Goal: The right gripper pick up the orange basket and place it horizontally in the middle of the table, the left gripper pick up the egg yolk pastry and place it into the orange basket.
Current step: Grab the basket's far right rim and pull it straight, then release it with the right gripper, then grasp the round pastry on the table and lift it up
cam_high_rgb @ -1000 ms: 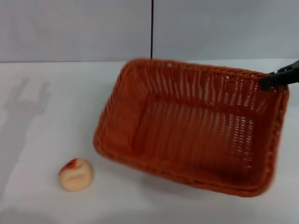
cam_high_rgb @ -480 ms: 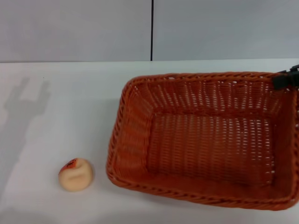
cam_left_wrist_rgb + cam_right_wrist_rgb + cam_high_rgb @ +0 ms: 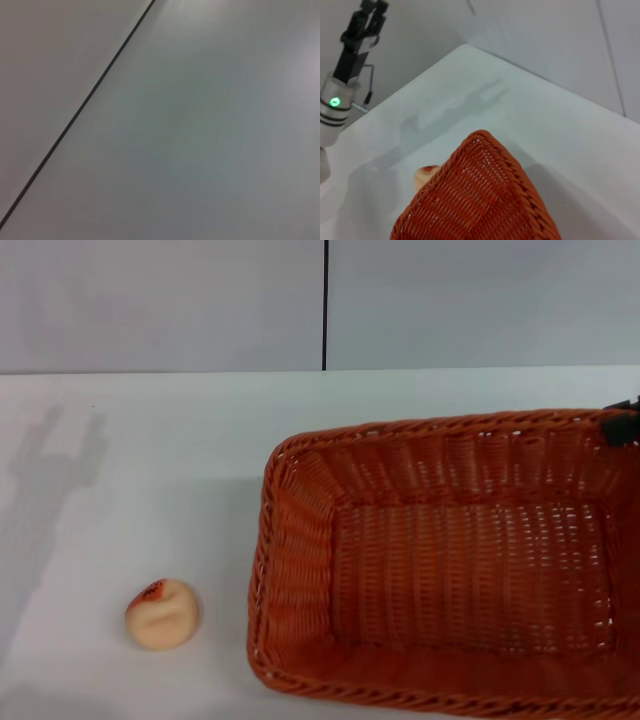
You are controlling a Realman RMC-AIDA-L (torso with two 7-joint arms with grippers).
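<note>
The orange basket (image 3: pixel 262 540) fills the right half of the head view, open side up and tilted with the right end higher, its long side running left to right and its right end cut off by the frame. My right gripper (image 3: pixel 622 427) shows only as a dark tip at the basket's far right rim, shut on it. The egg yolk pastry (image 3: pixel 162 613) lies on the white table (image 3: pixel 150 460) at the near left, apart from the basket. In the right wrist view, the basket's corner (image 3: pixel 480 200) partly hides the pastry (image 3: pixel 426 175). My left gripper (image 3: pixel 374 7) hangs open, high above the table's left side.
A grey wall with a dark vertical seam (image 3: pixel 325 305) stands behind the table. The left arm's forked shadow (image 3: pixel 60 455) falls on the far left of the tabletop. Only the wall and its seam (image 3: pixel 80 107) fill the left wrist view.
The basket has swung straighter but is still tilted, moving right and nearer with my right gripper on its rim. The pastry has stayed put.
</note>
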